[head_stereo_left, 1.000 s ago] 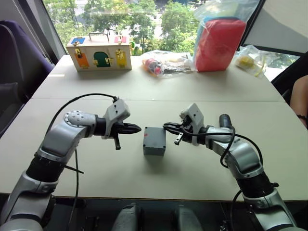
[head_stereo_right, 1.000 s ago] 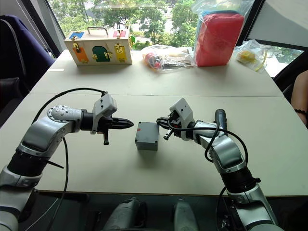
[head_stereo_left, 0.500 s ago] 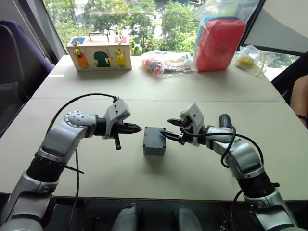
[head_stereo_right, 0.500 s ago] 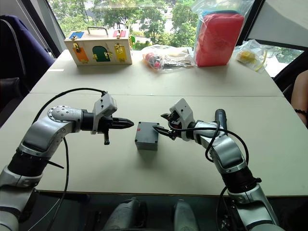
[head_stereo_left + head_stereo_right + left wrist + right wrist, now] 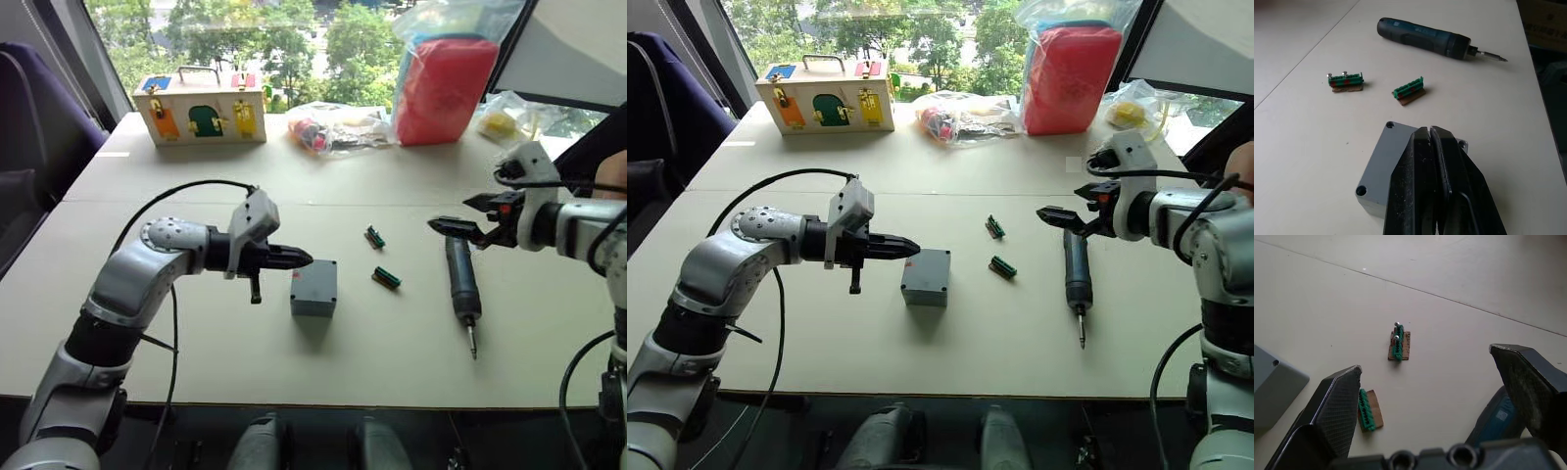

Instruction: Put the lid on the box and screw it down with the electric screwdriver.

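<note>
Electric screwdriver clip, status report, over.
Left end effector shut, tips over the lidded grey box. Right end effector open above the electric screwdriver, which lies ungrasped. Two green terminal blocks between.

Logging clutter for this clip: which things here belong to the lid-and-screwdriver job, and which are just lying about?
Job:
box, lid already on top
electric screwdriver
left tool, shut
right tool, open
two green pieces

Lying about:
wooden box
red pack
plastic bags

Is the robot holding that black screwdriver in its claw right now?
No: the electric screwdriver lies flat on the table, and the right gripper, fingers spread open, hovers above its rear end without gripping it.
</note>
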Motion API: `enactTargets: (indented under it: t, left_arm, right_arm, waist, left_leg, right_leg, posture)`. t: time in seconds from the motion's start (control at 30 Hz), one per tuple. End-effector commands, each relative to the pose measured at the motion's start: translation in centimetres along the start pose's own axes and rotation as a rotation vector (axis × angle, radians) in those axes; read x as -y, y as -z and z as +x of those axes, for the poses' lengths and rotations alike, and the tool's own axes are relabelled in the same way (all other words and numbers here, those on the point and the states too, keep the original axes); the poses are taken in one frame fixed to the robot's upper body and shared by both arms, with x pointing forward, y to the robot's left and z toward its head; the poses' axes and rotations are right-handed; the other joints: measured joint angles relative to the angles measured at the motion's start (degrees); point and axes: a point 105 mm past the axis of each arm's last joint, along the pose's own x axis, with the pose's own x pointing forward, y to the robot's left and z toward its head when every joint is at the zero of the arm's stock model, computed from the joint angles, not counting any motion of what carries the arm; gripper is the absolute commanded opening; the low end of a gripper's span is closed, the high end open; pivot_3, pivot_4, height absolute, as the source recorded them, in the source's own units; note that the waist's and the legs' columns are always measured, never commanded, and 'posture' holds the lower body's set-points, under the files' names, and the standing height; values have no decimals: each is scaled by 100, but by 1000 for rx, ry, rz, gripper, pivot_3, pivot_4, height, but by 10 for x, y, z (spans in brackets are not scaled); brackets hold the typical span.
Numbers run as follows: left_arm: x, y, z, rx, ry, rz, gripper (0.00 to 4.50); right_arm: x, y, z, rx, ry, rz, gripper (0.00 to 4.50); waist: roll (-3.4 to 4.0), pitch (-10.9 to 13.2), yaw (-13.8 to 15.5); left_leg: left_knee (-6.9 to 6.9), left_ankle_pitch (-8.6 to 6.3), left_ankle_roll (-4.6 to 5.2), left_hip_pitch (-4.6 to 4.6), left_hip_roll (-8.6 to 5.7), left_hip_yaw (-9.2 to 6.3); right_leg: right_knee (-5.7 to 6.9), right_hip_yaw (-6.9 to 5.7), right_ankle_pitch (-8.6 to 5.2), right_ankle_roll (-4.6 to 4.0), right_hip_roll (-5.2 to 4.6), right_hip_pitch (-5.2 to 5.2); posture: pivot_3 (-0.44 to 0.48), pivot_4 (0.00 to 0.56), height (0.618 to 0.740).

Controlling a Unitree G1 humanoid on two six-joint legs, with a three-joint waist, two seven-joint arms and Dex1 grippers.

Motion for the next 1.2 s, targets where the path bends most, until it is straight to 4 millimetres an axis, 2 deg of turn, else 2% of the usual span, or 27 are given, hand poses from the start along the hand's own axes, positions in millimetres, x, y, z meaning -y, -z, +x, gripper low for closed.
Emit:
enactTargets:
  t: [0.03,0.1,0.23,0.43,0.8,1.03,1.07,1.1,1.2]
  left_arm:
    - [12,-13,8,21,68,95,0]
    - [15,-13,13,25,91,113,0]
    - [17,-11,21,36,99,118,0]
    - [14,-10,21,66,62,86,0]
    - [21,-6,13,65,22,56,0]
    - [19,-4,8,66,-22,39,0]
    - [19,-4,7,66,-28,37,0]
    - [18,-4,7,65,-33,36,0]
    - [15,-2,3,61,-54,28,0]
  right_arm:
    - [16,24,-8,-223,96,116,4451]
    - [24,43,-10,-322,123,143,4451]
    - [29,61,-8,-405,91,249,4451]
    - [25,71,-3,-480,52,273,4451]
    - [19,85,22,-566,23,342,4451]
    - [13,105,30,-675,46,276,4451]
    - [13,107,30,-685,51,261,4016]
    - [13,108,30,-692,51,247,3929]
    - [9,107,32,-686,26,263,2809]
  waist:
    - [1,0,-30]
    - [1,0,-29]
    - [1,0,-27]
    - [1,1,-30]
    - [1,0,-26]
    - [1,0,-25]
    - [0,0,-27]
    - [-1,-1,-26]
    - [-1,-1,-25]
  left_leg:
    - [-2,1,-1,0,1,0]
    - [-5,0,-1,-1,0,0]
    - [-3,-1,2,-6,-5,4]
    - [-3,-1,1,-6,-5,3]
    - [-2,-1,1,-6,-4,3]
    - [-3,-1,1,-6,-5,2]
    - [-2,-1,1,-6,-5,2]
    - [-2,-1,1,-5,-4,1]
    - [-2,-1,1,-4,-4,1]
  right_leg:
    - [1,0,0,-1,-1,-1]
    - [-2,0,-4,-8,-4,-2]
    - [-8,0,-4,-7,-11,-3]
    - [-6,0,-4,-7,-10,-5]
    - [-6,0,-4,-7,-12,-4]
    - [-7,0,-4,-7,-12,-4]
    - [-8,0,-4,-7,-12,-3]
    - [-8,0,-4,-7,-12,-2]
    - [-7,0,-4,-7,-13,-2]
  posture:
    - [0,150,740]
    - [0,150,740]
    - [0,150,740]
    - [0,150,740]
    - [0,150,740]
    - [0,150,740]
    - [0,150,740]
    - [0,150,740]
    - [0,150,740]
